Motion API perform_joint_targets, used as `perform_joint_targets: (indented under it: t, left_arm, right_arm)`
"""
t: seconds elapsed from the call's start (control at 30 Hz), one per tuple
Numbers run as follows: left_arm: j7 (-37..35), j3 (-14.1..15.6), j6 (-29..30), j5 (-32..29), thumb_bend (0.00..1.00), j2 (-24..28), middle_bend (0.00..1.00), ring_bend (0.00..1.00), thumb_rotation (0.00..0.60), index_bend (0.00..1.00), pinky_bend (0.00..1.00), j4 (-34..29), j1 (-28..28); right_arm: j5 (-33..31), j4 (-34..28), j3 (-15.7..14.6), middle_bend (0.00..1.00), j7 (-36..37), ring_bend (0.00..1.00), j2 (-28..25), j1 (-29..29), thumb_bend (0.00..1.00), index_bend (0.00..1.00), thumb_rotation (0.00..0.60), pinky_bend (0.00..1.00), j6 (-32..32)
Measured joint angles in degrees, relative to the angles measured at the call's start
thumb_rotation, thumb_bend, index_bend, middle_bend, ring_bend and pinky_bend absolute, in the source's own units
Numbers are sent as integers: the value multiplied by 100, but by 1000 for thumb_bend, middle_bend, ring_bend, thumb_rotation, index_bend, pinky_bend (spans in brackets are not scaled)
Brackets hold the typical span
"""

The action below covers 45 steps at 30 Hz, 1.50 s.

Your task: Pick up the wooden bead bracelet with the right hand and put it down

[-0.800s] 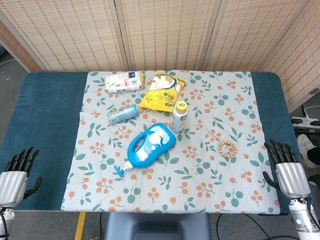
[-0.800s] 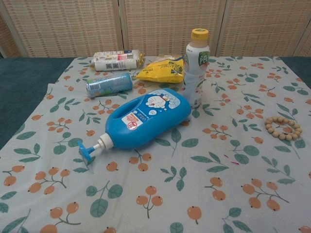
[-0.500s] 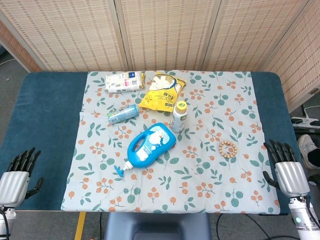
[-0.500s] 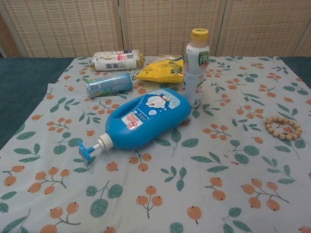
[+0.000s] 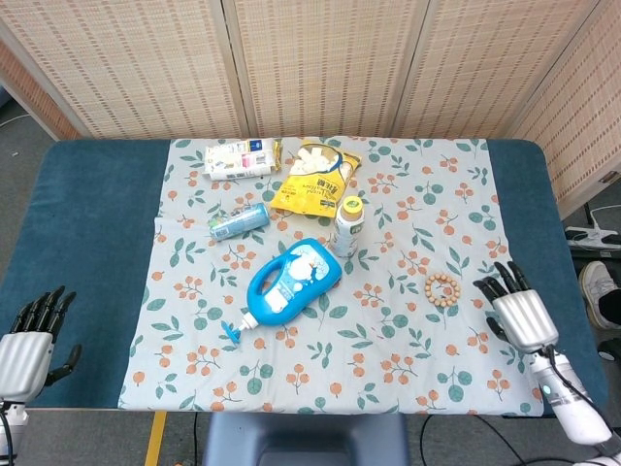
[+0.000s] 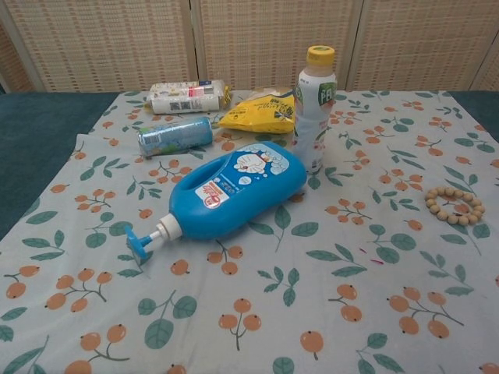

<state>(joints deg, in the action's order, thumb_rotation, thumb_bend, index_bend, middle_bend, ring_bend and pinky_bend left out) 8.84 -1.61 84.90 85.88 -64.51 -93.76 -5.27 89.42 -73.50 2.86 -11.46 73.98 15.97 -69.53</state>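
A: Where's the bracelet (image 5: 442, 289)?

B: Flat on the counter (image 5: 97, 204), near the right hand (image 5: 522, 316), which is spread, holding nothing.

A: Handling?

B: Probably light, floppy, beads rolling; pinch across the ring's near edge.

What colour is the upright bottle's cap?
Yellow cap on the bottle; clearest in the chest view.

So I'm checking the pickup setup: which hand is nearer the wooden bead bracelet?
Right. The right hand sits just beside the wooden bead bracelet, not touching; the left hand is far across the table.
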Motion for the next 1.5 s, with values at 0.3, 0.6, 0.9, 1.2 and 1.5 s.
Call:
perform_joint_targets:
  t: [0.3,0.6,0.9,1.2,1.5]
  left_arm:
    - [70,-2,-94,-137,420,34,0,0,600,0,117,-53,3]
    - [0,-26,-69,-142,420,38,0,0,600,0,117,-20,5]
    - [-21,-43,-89,-159,419,9,0,0,600,0,118,49,-10]
    - [-46,-49,-132,-193,421,10,0,0,600,0,117,66,-24]
    - [-81,-64,-178,-254,424,23,0,0,600,0,118,95,-36]
  right_arm:
    - [107,605,-137,294,-367,0,551,388,251,300,600,0,442]
    - [-62,1011,-136,313,-482,10,901,612,272,336,600,0,748]
    - [-137,1280,-140,325,-550,28,1115,844,276,358,600,0,1004]
    - [-171,1471,-202,392,-677,110,1291,938,280,475,600,0,1082]
    - [-242,1659,-248,474,-790,203,1441,963,303,589,600,0,1119]
